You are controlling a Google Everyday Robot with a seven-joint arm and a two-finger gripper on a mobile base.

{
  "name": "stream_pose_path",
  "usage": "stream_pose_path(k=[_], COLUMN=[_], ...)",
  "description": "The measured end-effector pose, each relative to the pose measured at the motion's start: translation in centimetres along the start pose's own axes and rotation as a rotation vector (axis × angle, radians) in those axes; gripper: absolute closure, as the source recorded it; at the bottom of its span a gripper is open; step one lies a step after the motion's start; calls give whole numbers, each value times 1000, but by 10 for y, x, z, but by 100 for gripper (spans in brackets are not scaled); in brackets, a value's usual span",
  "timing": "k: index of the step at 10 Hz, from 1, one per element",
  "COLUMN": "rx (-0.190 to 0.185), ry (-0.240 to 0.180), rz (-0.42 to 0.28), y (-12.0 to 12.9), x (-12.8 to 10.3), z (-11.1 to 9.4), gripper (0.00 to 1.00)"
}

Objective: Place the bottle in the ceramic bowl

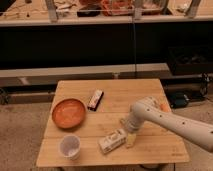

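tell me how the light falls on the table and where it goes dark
Camera view: warm, even light covers the wooden table, so the ceramic bowl, white cup and bottle stand out; the pincer, low at the bottle's right end, is lit pale; the recess behind the table is in deep shadow.

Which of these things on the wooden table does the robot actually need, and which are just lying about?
Needed: small cream-white boxy bottle; wide orange-brown ceramic bowl; gripper, close beside the bottle.
Lying about: small white cup; dark rectangular packet.
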Motion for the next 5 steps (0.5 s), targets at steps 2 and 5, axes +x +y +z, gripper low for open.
stream_pose_path(k=[2,5], rx=[0,2], ry=[0,0], rz=[0,1], y=[0,-1], x=[0,0], z=[0,-1], gripper=[29,41])
